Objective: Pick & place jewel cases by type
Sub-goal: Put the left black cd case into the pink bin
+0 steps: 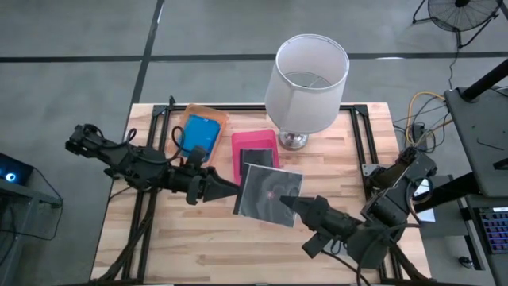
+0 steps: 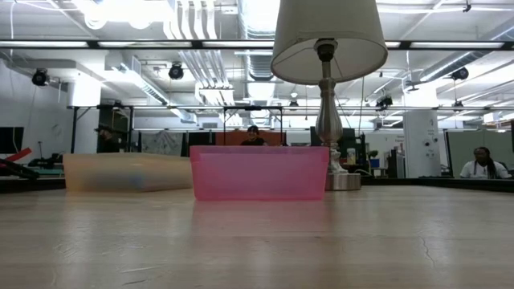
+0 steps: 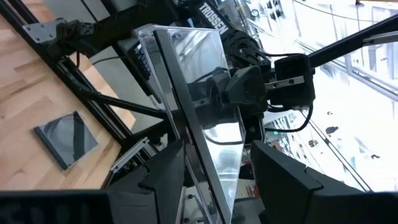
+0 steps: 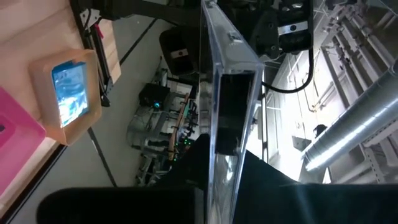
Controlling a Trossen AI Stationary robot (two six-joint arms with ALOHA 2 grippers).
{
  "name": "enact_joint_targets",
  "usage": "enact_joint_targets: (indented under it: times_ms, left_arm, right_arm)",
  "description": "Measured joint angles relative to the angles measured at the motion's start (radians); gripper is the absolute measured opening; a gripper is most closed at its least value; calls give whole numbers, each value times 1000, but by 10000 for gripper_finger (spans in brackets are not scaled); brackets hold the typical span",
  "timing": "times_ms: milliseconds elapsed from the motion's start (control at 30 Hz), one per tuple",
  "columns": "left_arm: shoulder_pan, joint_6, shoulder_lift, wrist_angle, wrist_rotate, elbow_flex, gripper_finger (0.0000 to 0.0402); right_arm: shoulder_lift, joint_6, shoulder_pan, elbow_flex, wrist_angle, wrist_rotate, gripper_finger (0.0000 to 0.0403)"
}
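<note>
A dark grey, clear jewel case [image 1: 268,193] hangs high over the table's middle, its face up, between my two level grippers. My right gripper [image 1: 295,204] comes from the near right and is shut on it. My left gripper [image 1: 235,188] comes from the left and is open, with a finger [image 3: 163,177] on either side of the case's left edge [image 3: 186,124]. A blue case [image 1: 198,133] lies in the orange tray [image 1: 213,116]. Another dark case [image 1: 255,157] lies in the pink tray [image 1: 238,152], and one more [image 3: 65,138] lies flat on the table. My left gripper straddles the case's left edge; I cannot tell whether its fingers touch it. My right gripper pinches the case's right edge [image 4: 225,134] between its two fingers, one on the upper face and one beneath. It comes level from the table's near right. The case is lifted clear.
A lamp with a white shade [image 1: 309,75] stands at the far middle, its foot [image 1: 294,141] beside the pink tray. In the low view the orange tray [image 2: 128,172] and pink tray [image 2: 259,172] stand side by side, with bare wood toward the near edge.
</note>
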Motion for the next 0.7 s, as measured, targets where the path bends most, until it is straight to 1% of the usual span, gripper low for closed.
enact_joint_targets:
  times_ms: [367,700]
  left_arm:
    - [9,1,-8,-2,6,0,168]
    - [10,-2,-12,-47,8,0,168]
  right_arm:
    - [-1,0,-1,0,6,-1,13]
    - [-1,0,-3,0,2,-6,13]
